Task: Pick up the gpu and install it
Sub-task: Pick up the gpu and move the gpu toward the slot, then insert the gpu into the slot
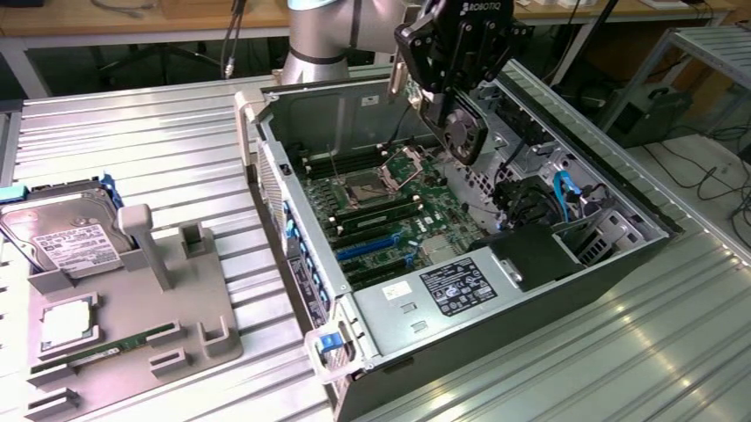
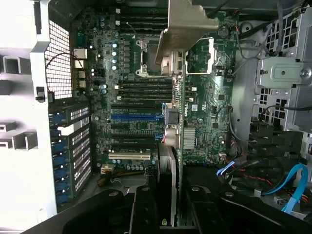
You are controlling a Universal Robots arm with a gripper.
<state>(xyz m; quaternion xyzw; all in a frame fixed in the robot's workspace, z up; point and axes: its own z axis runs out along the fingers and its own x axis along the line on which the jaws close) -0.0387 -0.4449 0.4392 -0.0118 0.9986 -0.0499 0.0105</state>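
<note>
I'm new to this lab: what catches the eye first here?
The open computer case lying on the metal table, motherboard exposed. Above it, the arm's jaws grip the gpu, hanging edge-down over the board. At the exterior view's left, a grey tray carries a hard drive.

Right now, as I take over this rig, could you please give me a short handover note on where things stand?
The gripper is shut on the gpu, with the card hanging below it.
Position: over the open computer case, above the motherboard, not visibly touching it.
Done: gpu picked up; the grey holder on the exterior view's left holds the hard drive.
Left: gpu not yet seated in a slot.
</note>
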